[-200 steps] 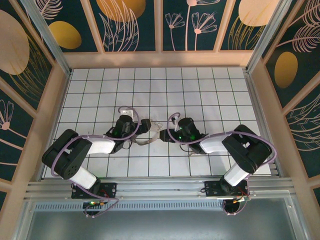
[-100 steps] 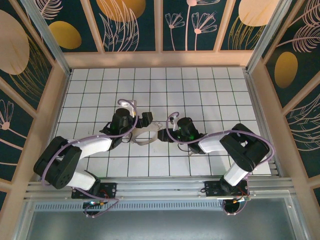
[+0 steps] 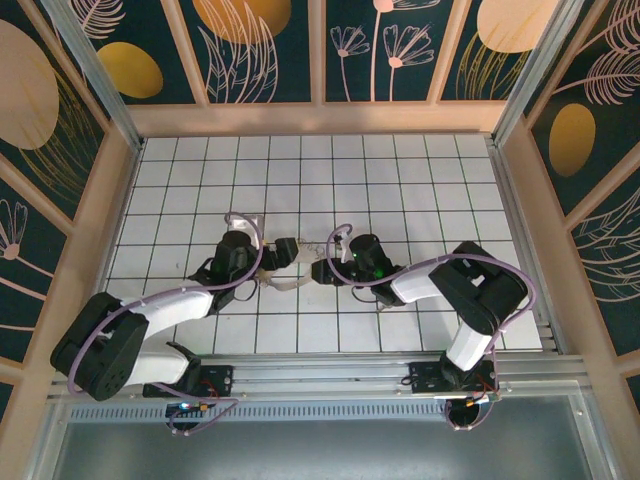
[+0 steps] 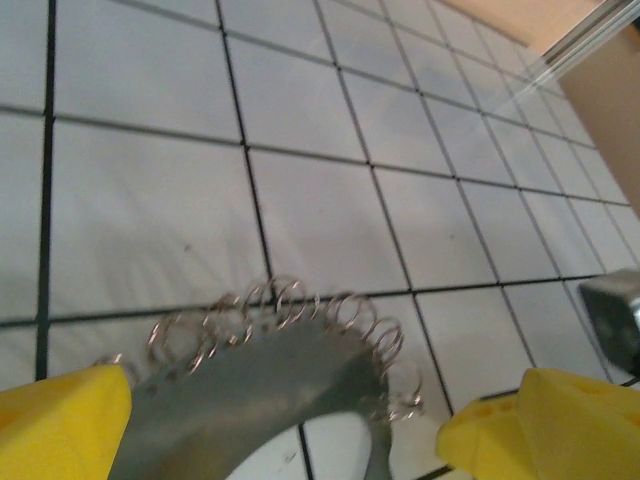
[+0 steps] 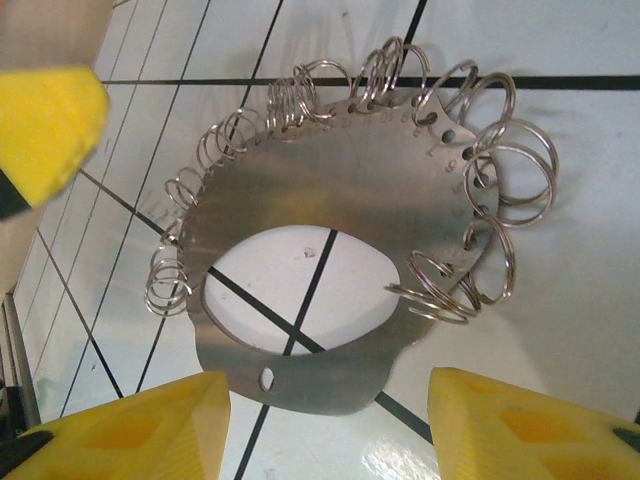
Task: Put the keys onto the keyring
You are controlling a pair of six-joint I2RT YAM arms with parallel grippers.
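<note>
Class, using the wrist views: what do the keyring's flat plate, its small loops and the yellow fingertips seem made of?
The keyring plate: probably sheet steel, brushed matte grey, thin with punched holes. The loops: shiny coiled metal wire, bright glints. The yellow fingertips: likely plastic or rubber, matte, uniform colour; unclear which.

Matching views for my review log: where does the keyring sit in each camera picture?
Top external: keyring lies near the centre of the tiled floor.
Left wrist: bottom edge, centre.
Right wrist: middle of the picture.
Shared landmark: the floor's black grid lines under the ring.
</note>
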